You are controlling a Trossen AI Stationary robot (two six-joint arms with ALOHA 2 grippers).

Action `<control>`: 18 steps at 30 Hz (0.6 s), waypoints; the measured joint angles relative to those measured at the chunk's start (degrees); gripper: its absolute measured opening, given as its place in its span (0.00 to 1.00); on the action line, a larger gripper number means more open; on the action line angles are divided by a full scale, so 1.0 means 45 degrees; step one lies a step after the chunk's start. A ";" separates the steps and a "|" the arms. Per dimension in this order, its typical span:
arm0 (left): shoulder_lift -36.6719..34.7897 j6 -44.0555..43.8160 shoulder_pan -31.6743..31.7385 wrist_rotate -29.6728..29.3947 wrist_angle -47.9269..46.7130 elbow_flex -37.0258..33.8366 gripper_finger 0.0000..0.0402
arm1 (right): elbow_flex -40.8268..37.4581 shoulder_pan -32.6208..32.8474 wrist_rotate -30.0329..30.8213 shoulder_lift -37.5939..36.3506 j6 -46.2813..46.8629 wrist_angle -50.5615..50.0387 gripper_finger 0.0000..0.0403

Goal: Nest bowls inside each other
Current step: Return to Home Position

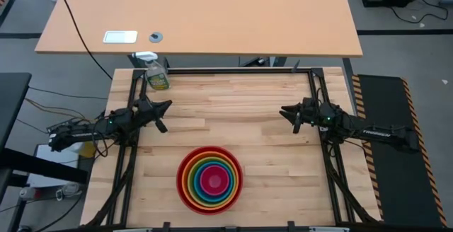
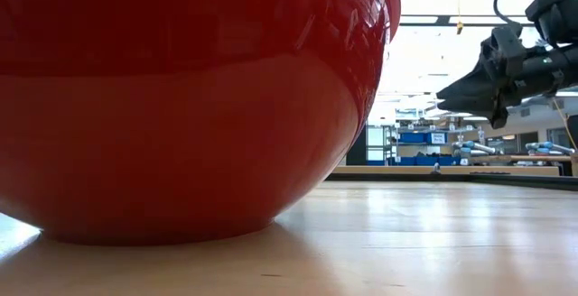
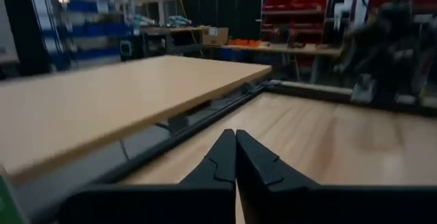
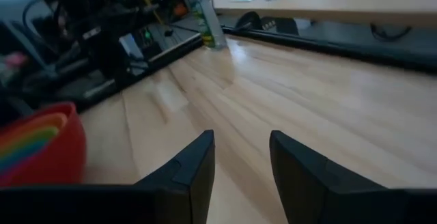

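Observation:
The bowls (image 1: 210, 177) sit nested on the wooden table near its front edge: red outermost, then orange, yellow-green, blue, and magenta pink in the middle. The red bowl (image 2: 181, 97) rests on its base and fills the low view. The stack's red wall and coloured rims (image 4: 37, 145) show in the right wrist view. My left gripper (image 1: 168, 106) hovers shut at the table's left edge, its fingers (image 3: 235, 157) together with nothing between them. My right gripper (image 1: 283, 110) hovers open at the right edge, nothing between its fingers (image 4: 242, 149).
A green spray bottle (image 1: 156, 75) stands at the table's far left corner, also in the right wrist view (image 4: 205, 22). A second, larger tabletop (image 1: 198, 16) lies beyond the far edge. Bare wood (image 1: 233, 112) lies between the two grippers.

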 joint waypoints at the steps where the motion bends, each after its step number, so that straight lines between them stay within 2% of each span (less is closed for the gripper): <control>1: 0.0000 0.0484 0.0000 0.0000 0.0000 0.0000 0.01 | 0.0000 0.0000 -0.0025 0.0000 -0.0316 -0.0003 0.37; 4: 0.0000 0.0912 0.0000 0.0000 0.0000 0.0000 0.01 | 0.0000 0.0000 -0.0026 0.0000 -0.0506 -0.0001 0.37; 18: 0.0000 0.0593 0.0000 0.0000 -0.0015 -0.0005 0.01 | 0.0000 0.0000 -0.0035 0.0000 -0.0453 -0.0007 0.37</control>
